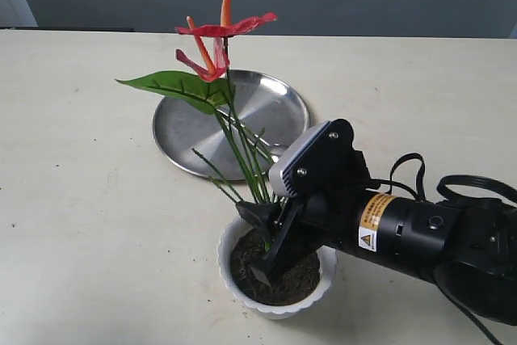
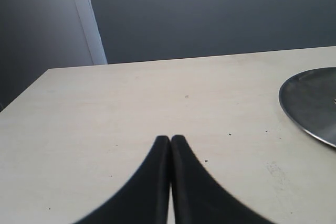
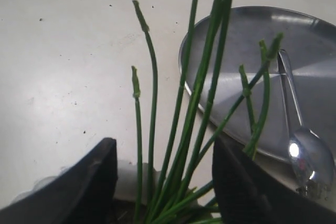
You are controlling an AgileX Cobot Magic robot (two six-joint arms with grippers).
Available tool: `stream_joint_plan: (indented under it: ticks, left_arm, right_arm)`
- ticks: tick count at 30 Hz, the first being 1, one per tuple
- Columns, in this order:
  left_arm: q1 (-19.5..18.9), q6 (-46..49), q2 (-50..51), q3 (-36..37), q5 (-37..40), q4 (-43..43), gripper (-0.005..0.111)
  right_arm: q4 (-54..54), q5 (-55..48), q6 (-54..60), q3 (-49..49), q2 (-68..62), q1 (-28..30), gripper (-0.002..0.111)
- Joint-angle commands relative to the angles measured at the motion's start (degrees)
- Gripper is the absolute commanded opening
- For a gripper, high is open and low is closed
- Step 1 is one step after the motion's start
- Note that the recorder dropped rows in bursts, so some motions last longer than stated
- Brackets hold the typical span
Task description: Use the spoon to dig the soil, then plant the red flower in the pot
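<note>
The red flower (image 1: pixel 222 30) stands upright, its green stems (image 3: pixel 184 129) rooted in the dark soil (image 1: pixel 295 284) of the white pot (image 1: pixel 234 276) at the table's front. My right gripper (image 1: pixel 262 244) reaches down over the pot; in the right wrist view it (image 3: pixel 164 148) is open, its jaws wide apart on either side of the stems without pressing them. The spoon (image 3: pixel 307 156) lies on the steel plate, bowl toward the pot. My left gripper (image 2: pixel 170 139) is shut on nothing above bare table, and it is out of the exterior view.
The round steel plate (image 1: pixel 194 131) lies just behind the pot, and its edge (image 2: pixel 315 103) also shows in the left wrist view. A black cable (image 1: pixel 412 169) loops behind the right arm. A grey wall lies beyond the table's far edge.
</note>
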State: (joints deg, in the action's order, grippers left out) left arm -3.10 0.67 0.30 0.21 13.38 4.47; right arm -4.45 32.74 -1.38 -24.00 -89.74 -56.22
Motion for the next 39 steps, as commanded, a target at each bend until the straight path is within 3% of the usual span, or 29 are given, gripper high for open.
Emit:
stream_joint_plan:
  ticks: [1,22,39]
  left_arm:
    - [0.41,-0.12,-0.30,-0.21,-0.11,-0.44,0.000]
    - [0.41,-0.12,-0.30,-0.21,-0.37,-0.44,0.000]
    - [0.41,-0.12,-0.30,-0.21,-0.37,-0.44,0.000]
  right_arm:
    - [0.15,-1.07,0.29,0.23,0.40,0.10,0.053]
    - [1.35,-9.29,0.63,0.23,6.07,0.10,0.053]
    - [5.45,-25.87,0.49,0.23,19.46,0.10,0.053]
